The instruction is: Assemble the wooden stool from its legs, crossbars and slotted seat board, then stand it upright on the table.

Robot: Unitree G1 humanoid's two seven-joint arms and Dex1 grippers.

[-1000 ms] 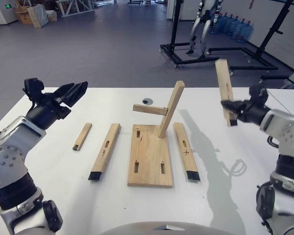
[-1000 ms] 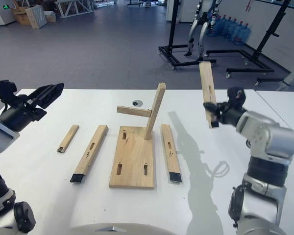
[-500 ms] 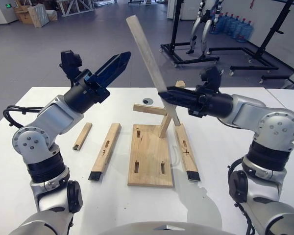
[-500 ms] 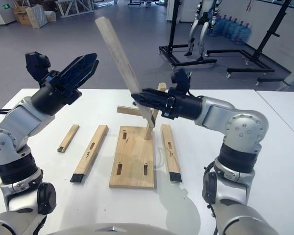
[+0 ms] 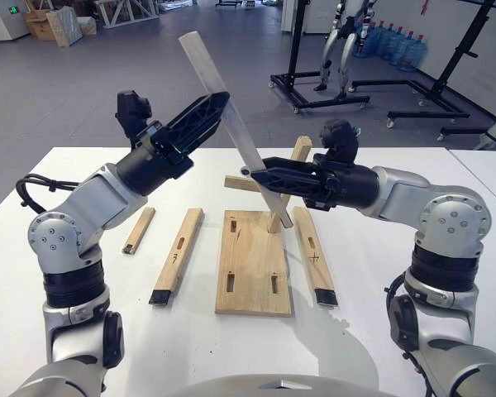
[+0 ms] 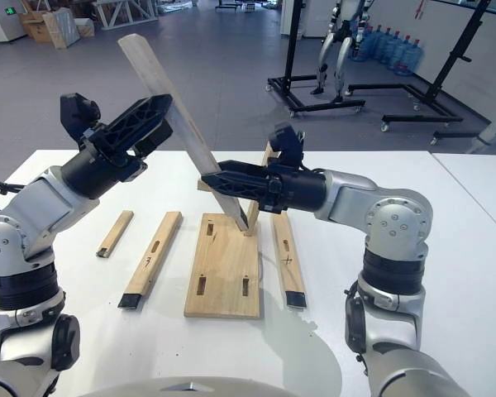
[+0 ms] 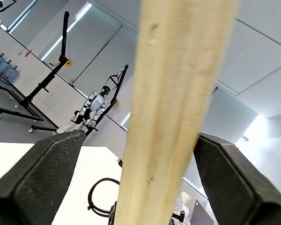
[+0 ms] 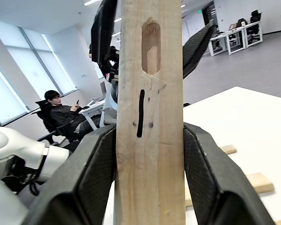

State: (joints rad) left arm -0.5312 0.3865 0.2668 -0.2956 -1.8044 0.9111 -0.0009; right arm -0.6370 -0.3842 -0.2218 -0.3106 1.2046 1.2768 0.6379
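Between the spread fingers of left gripper passes 1 wooden leg, likely stiff and light; right gripper clamps it lower; grip flat faces.

The right hand grips a slotted wooden leg, the left hand straddling its far end.

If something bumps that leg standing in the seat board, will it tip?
Probably: the standing leg leans in its slot, with a crossbar sticking out sideways, so it looks loosely seated. The seat board lies flat and wide, so it likely stays put.
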